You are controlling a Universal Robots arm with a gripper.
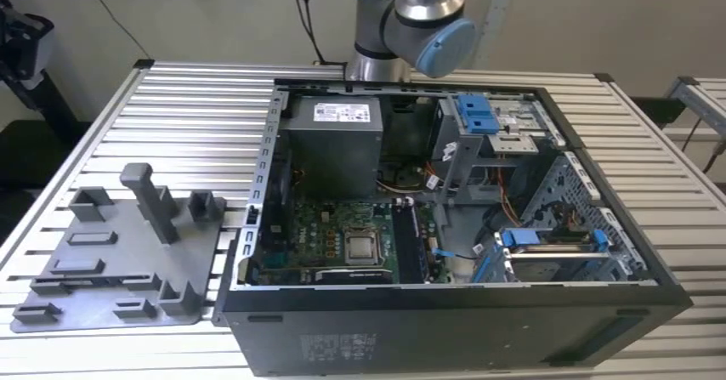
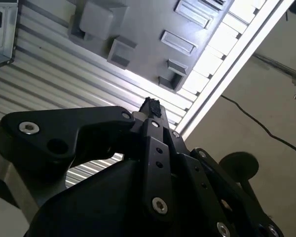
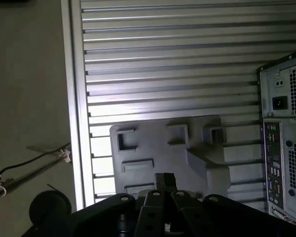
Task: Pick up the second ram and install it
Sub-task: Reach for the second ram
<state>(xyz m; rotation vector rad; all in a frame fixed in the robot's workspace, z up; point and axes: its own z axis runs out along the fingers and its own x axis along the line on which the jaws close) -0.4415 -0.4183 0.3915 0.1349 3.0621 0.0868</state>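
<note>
the black linkage gripper (image 3: 164, 178) hangs high over the table's left part, above the flat grey plastic tray (image 3: 153, 148). in both wrist views its two fingertips (image 2: 152, 106) sit pressed together into one narrow dark block.

in the exterior view, the open black computer case (image 1: 454, 329) lies on its side on the slatted aluminium table (image 1: 182, 99), with the tray just beside it on the exterior view's left. the tray's upright grey post (image 1: 150, 201) stands near its far edge.

what looks like the second ram (image 1: 409, 242) is in the grey tray: a long, narrow, dark stick set on edge between two holders in the tray's near part. it runs from left to right in the exterior view. its chips and label cannot be made out, and i cannot tell for certain whether it is the ram or just another dark strip.

the silver and blue robot arm (image 1: 414, 14) rises at the far side of the table, behind the case.
</note>
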